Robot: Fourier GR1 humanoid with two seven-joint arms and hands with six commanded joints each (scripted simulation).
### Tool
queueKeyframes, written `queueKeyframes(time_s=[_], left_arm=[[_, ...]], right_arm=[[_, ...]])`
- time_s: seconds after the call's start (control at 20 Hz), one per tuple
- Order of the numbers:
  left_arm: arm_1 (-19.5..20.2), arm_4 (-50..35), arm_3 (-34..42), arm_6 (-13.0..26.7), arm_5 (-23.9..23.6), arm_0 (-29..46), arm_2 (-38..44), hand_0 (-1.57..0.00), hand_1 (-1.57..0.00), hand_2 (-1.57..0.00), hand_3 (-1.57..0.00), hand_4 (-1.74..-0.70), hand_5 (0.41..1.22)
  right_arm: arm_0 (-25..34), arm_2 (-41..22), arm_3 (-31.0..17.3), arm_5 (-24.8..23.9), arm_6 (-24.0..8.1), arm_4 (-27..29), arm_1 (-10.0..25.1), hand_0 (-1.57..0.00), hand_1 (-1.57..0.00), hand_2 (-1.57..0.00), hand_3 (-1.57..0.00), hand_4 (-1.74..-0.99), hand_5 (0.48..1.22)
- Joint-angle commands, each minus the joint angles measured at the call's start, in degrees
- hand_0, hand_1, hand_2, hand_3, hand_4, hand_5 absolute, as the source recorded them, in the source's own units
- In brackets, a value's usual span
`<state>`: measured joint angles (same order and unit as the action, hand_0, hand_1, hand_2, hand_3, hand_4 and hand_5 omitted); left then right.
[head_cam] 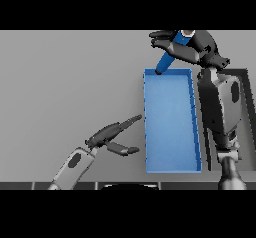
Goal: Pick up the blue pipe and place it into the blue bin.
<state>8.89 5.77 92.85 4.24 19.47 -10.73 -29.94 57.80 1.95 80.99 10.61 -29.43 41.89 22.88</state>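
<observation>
The blue pipe (167, 58) hangs tilted in my right hand (192, 49), its lower end just over the far rim of the blue bin (148, 127). My right hand is above the bin's far end, fingers curled round the pipe's upper part. The bin is a long, open rectangular box at centre right with nothing in it. My left hand (111, 133) hovers over the table left of the bin, fingers straight and thumb spread, holding nothing.
A dark tray or frame (245, 77) lies on the table right of the bin, partly hidden by my right forearm (220, 107). Grey table surface stretches to the left and far side.
</observation>
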Motion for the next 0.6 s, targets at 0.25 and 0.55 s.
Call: queueKeyframes(time_s=[0.25,0.55], left_arm=[[-0.5,-0.4,-0.3,1.8,-0.2,-0.7,0.5,0.0,0.0,0.0,0.0,-0.89,0.478],[-0.2,-0.3,-0.1,0.4,-0.1,-0.3,0.4,0.0,0.0,0.0,0.0,-0.88,0.463]], right_arm=[[-11.9,-0.3,-3.0,-0.5,-2.1,-5.4,-0.2,-1.57,-1.57,-1.57,-1.57,-1.74,1.121],[-22.5,-6.7,-3.0,-6.0,-5.5,-5.8,1.2,-1.57,-1.57,-1.57,-1.57,-1.741,1.122]])
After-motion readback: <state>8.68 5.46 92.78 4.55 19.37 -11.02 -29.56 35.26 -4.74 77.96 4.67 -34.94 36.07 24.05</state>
